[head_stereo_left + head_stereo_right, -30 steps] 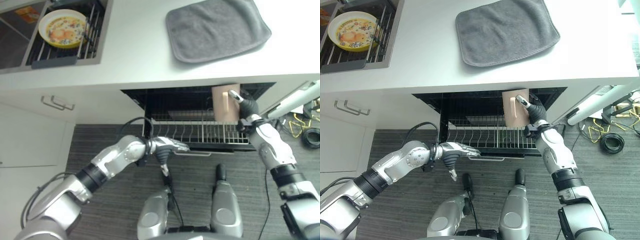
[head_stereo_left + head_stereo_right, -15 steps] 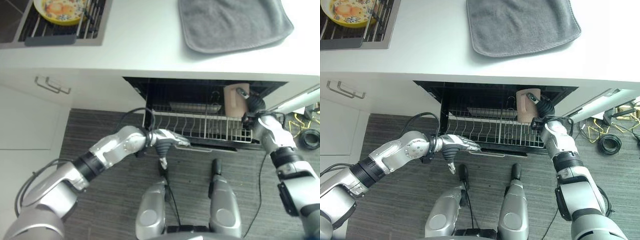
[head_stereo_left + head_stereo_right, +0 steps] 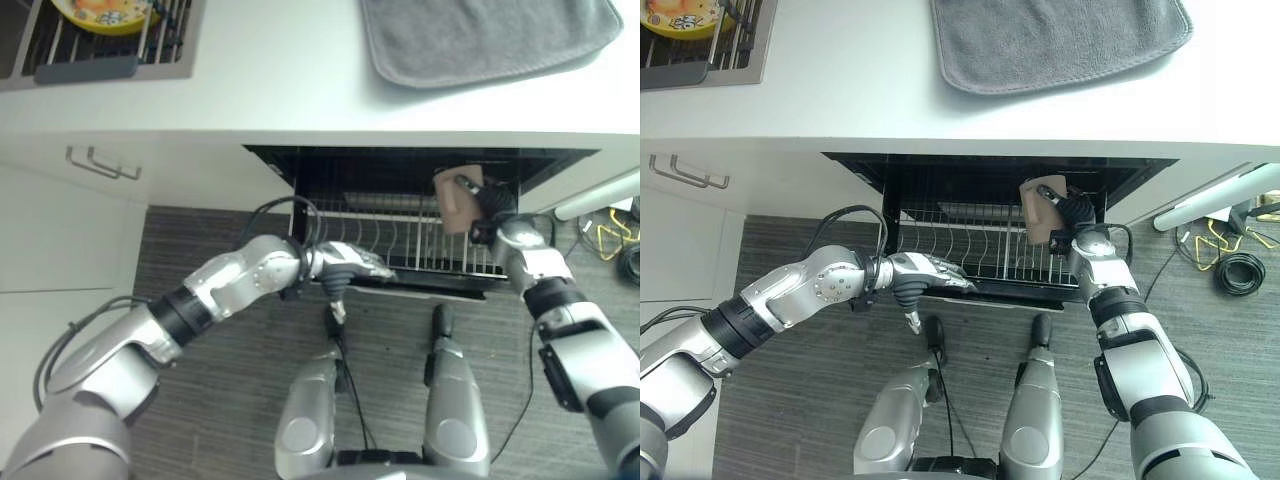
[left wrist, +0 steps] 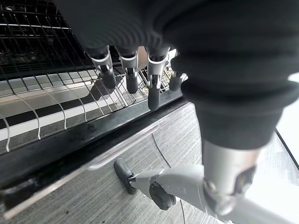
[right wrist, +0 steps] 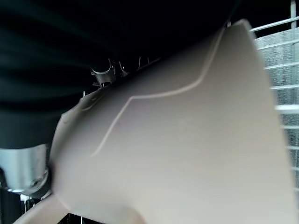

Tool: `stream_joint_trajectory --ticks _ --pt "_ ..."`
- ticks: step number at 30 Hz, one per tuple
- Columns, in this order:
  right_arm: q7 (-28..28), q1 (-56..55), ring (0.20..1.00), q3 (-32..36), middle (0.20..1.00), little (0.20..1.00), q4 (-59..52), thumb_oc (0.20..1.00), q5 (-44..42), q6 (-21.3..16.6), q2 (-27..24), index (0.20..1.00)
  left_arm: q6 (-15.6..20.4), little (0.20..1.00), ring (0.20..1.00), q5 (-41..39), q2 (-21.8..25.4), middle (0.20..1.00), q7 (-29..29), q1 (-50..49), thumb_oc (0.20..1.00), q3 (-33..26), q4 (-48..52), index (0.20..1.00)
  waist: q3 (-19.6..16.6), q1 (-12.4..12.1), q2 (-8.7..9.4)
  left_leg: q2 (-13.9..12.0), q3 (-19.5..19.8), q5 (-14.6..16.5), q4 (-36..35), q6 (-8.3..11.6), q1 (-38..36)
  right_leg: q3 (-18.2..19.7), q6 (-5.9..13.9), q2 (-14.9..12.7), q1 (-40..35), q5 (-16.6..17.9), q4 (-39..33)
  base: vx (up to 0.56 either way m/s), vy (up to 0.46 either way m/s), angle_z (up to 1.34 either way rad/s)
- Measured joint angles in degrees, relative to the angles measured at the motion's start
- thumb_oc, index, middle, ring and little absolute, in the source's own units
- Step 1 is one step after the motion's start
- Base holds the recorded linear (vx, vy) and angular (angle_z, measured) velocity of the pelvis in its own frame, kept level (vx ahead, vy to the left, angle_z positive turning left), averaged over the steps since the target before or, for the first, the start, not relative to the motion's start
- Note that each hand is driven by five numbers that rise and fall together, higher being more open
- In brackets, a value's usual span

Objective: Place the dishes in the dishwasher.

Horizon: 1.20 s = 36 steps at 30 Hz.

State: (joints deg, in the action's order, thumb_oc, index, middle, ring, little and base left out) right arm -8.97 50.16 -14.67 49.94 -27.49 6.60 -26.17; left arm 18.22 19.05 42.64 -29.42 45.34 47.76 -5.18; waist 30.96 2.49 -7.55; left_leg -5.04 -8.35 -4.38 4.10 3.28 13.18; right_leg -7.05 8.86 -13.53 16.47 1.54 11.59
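A tan mug (image 3: 453,203) hangs tilted over the right end of the pulled-out dishwasher rack (image 3: 400,243), just under the counter edge. My right hand (image 3: 492,205) is shut on its right edge. In the right wrist view the mug (image 5: 187,140) is very close, with a fingertip (image 5: 105,74) showing past its rim. My left hand (image 3: 350,265) lies on the rack's front edge left of the middle, open. In its wrist view the straight fingers (image 4: 128,70) hang over the wire tines and the rack's front rail (image 4: 70,140).
A yellow patterned plate (image 3: 675,15) sits on a drying rack in the sink at the far left. A grey cloth (image 3: 490,35) lies on the white counter above the dishwasher. A cabinet handle (image 3: 95,160) is on the left. Striped grey floor lies in front.
The camera has shifted. My right hand has carried the tan mug lower toward the rack's right end and tipped it. The left hand stays on the rack's front edge.
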Motion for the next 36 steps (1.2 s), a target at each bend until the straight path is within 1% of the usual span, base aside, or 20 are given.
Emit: stream_joint_trajectory --ticks 5,10,15,17,18,20,24,25,26,32,36 --pt "-1.3 0.9 0.200 -0.6 0.200 0.200 1.3 0.200 0.5 0.0 2.9 0.200 0.0 1.000 1.000 0.0 -0.7 1.000 0.2 0.4 1.000 0.0 -0.1 1.000 -0.3 0.0 -1.12 0.3 0.0 -0.1 0.1 -0.14 0.6 0.2 -0.01 -0.4 1.2 -0.6 1.5 0.00 0.046 0.01" --pt "-2.7 1.0 0.200 -0.5 0.200 0.200 2.6 0.200 0.9 0.0 2.5 0.200 0.0 1.000 1.000 0.1 -0.9 1.000 0.5 0.4 1.000 -0.2 0.1 1.000 -0.3 0.0 -1.16 0.7 -0.1 -0.2 0.2 -0.27 1.2 0.4 0.09 -1.0 2.5 -1.2 2.8 0.00 0.031 0.02" --pt "-3.3 5.2 0.200 -0.5 0.200 0.200 3.5 0.200 1.6 -0.1 2.6 0.200 0.8 1.000 1.000 0.1 -0.9 1.000 0.5 1.4 1.000 -0.5 0.1 1.000 -0.5 -0.2 -1.49 0.8 -0.3 -0.3 0.2 -0.34 2.0 0.8 0.07 -1.0 4.0 -1.3 3.6 -0.02 0.011 -0.02" --pt "-4.9 7.5 0.200 -0.4 0.200 0.200 3.5 0.200 1.6 -0.1 1.9 0.200 1.0 1.000 1.000 0.0 -1.0 1.000 0.8 2.7 1.000 -0.7 0.5 1.000 -0.6 -0.5 -1.66 1.0 -0.3 -0.8 0.3 -0.55 4.1 1.4 0.07 -1.2 6.6 -1.5 4.8 -0.05 0.025 -0.02" --pt "-6.4 7.4 0.200 -0.4 0.200 0.200 3.8 0.200 1.7 -0.4 1.5 0.200 0.9 1.000 1.000 0.0 -1.0 1.000 0.8 2.5 1.000 -0.9 0.6 1.000 -0.7 -0.6 -1.73 1.0 -0.4 -0.8 0.3 -0.56 4.1 1.6 0.08 -1.3 6.8 -1.5 4.9 -0.04 0.032 -0.04" --pt "-8.4 7.4 0.200 -0.1 0.200 0.200 3.6 0.200 3.0 -2.6 0.1 0.200 0.9 1.000 1.000 0.0 -1.0 1.000 0.8 2.4 1.000 -0.9 0.6 1.000 -0.7 -0.5 -1.77 1.1 -0.6 -0.8 0.2 -0.56 4.1 1.6 0.10 -1.3 6.8 -1.4 4.8 -0.02 0.013 -0.01" --pt "-12.1 7.4 0.200 -0.1 0.200 0.200 3.7 0.200 6.0 -3.5 -0.6 0.200 0.9 1.000 1.000 0.1 -1.0 1.000 1.2 2.4 1.000 -0.9 0.8 1.000 -0.7 -0.5 -1.79 1.2 -0.9 -0.8 0.2 -0.56 4.1 1.8 0.11 -1.4 7.0 -1.4 4.8 -0.01 0.007 -0.02" --pt "-12.3 7.4 0.507 -0.1 0.507 0.507 3.7 0.507 6.5 -3.5 -0.6 0.507 0.9 1.000 1.000 0.0 -0.9 1.000 1.2 2.3 1.000 -0.9 0.8 1.000 -0.7 -0.5 -1.79 1.2 -0.9 -0.8 0.2 -0.56 4.1 1.8 0.12 -1.4 7.0 -1.4 4.8 0.00 0.000 0.00" --pt "-12.6 7.4 1.000 -0.2 1.000 1.000 3.7 1.000 6.9 -3.6 -0.6 1.000 0.9 1.000 1.000 0.0 -0.8 1.000 1.3 2.3 1.000 -0.9 0.8 1.000 -0.7 -0.5 -1.80 1.2 -0.9 -0.8 0.2 -0.56 4.1 1.8 0.12 -1.4 7.0 -1.4 4.8 0.00 0.000 0.00" --pt "-15.9 7.4 1.000 0.0 1.000 1.000 3.7 1.000 8.4 -4.0 -1.1 1.000 1.1 1.000 1.000 0.0 0.1 1.000 3.1 1.9 1.000 -0.6 2.0 1.000 -0.9 -0.4 -2.01 1.1 -1.2 -0.8 0.2 -0.57 5.0 1.9 0.12 -1.4 8.0 -1.4 5.0 0.00 0.000 0.00" --pt "-15.9 7.4 1.000 0.0 1.000 1.000 3.7 1.000 9.1 -3.9 -1.2 1.000 1.1 1.000 1.000 0.1 0.2 1.000 3.4 1.9 1.000 -0.6 2.0 1.000 -0.9 -0.4 -2.01 1.1 -1.2 -0.8 0.2 -0.57 5.0 1.9 0.12 -1.4 8.1 -1.4 5.1 0.00 0.000 0.00"
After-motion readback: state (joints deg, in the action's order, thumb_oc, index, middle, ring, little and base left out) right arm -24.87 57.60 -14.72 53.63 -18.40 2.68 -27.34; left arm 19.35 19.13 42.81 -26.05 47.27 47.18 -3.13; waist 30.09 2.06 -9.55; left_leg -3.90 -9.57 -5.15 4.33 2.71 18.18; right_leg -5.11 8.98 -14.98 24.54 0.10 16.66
